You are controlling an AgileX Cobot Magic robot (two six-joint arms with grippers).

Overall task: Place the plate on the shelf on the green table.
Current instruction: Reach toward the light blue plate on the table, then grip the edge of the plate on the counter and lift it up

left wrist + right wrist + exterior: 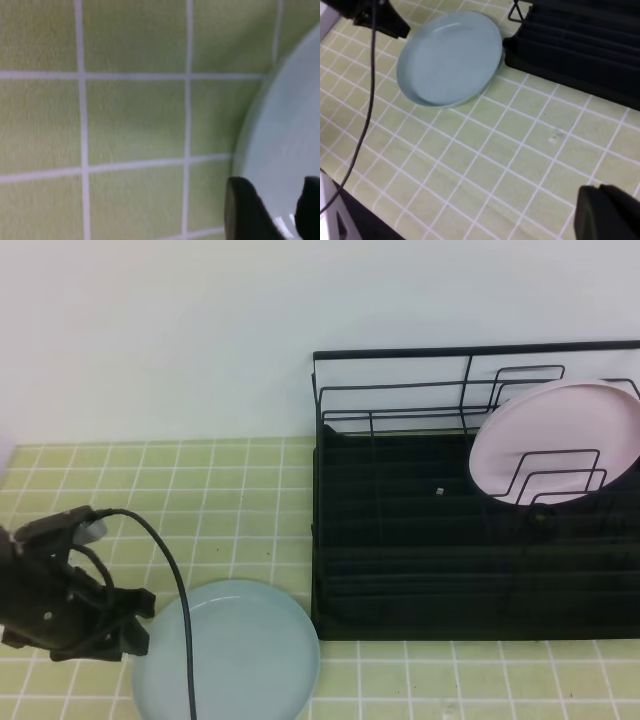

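The light is soft and even, and the white wall looks bright with no strong glare. The left wrist view is very blurry, with fuzzy tile lines on the bench point(130, 120) and a smeared plate point(290, 145). The shelf point(420, 550) is so dark that its tray shows little detail.

A pale pink plate point(556, 440) is seen upper right of the exterior view, propped upright and tilted btwn thin wire dividers. A black cable point(172, 580) is draped across the lower left, w/ a plain white wall point(200, 330) filling the top.
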